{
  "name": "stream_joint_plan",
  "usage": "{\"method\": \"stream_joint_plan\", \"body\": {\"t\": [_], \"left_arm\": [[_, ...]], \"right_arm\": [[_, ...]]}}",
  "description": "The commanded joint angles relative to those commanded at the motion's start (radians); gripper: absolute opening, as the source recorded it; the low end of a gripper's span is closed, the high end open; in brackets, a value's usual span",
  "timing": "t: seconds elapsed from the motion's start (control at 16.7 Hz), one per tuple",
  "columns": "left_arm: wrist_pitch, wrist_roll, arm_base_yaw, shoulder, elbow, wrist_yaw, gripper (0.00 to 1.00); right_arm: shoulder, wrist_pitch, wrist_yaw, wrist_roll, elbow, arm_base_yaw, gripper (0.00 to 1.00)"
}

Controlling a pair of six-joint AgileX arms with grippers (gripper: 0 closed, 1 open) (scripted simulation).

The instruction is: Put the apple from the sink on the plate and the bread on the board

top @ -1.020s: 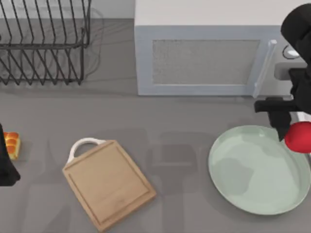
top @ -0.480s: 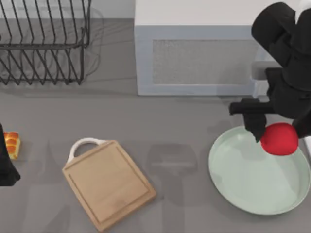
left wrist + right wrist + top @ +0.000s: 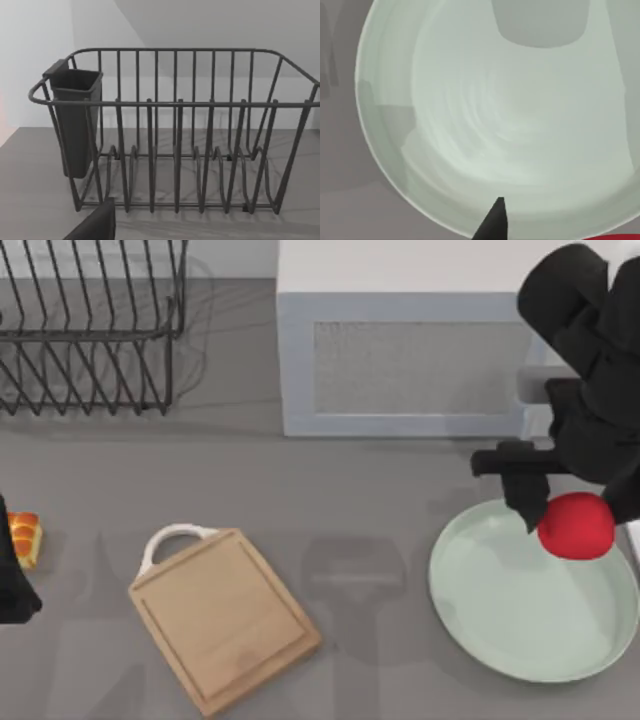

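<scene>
A dark wire dish rack is seen standing upright on the grey surface, its bars evenly spaced. A dark rectangular cup is hung on one end of the rack — inside the rim. A dark part is seen at the frame's edge — it cannot be identified.

Bright red, plain: apple. Pale mint green: plate, with faint concentric swirls near the middle in the right wrist view. Light brown wood: board, with a white loop handle. Golden orange top, pale side: bread. Matte black: right tool and both arms. Dark grey wire: rack, with a dark grey cup. Pale grey with a speckled door panel: microwave. Mid grey: table.
</scene>
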Motion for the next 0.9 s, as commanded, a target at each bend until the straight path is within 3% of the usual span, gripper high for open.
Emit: {"method": "stream_joint_plan", "body": {"t": [0.36,0.9], "left_arm": [[0.000,0.000,0.000,0.000,0.000,0.000,1.00],[0.000,0.000,0.000,0.000,0.000,0.000,1.00]], "right_arm": [[0.000,0.000,0.000,0.000,0.000,0.000,0.98],[0.001,0.000,0.000,0.000,0.000,-0.001,1.00]]}}
